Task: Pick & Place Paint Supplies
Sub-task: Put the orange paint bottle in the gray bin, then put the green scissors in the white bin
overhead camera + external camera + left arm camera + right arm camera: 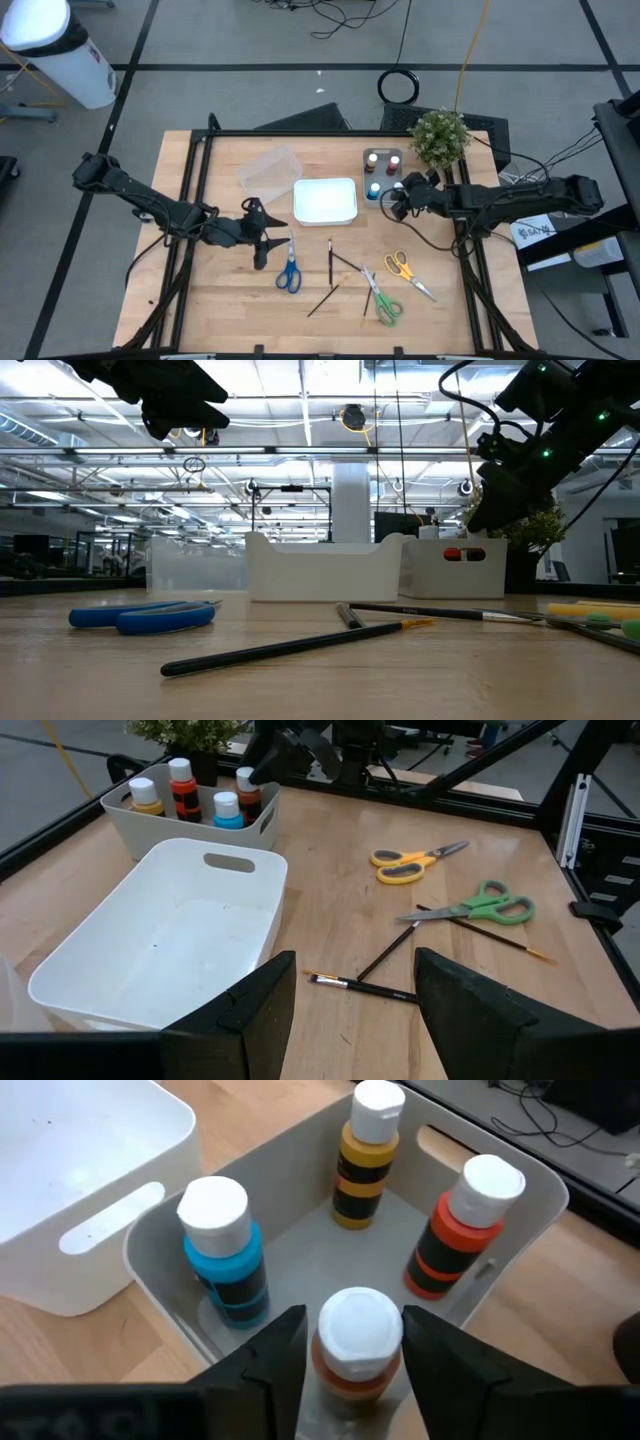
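Four small paint bottles with white caps stand in a small white tray: blue, yellow, red-orange and brown. My right gripper is opening to let go of the brown one, a finger on either side of its cap. My left gripper is open and hovers over the table left of the blue scissors. Orange-yellow scissors, green scissors and thin dark brushes lie flat on the wood. My right gripper slants from above at the brown bottle's white cap. Its fingers stand close on either side of the cap. I cannot tell whether they touch it. The bottle stands upright on the tray's floor.
A large white tray sits mid-table with a clear tray to its left. A small potted plant stands to the right of the bottle tray. The near half of the table holds only the scissors and brushes.
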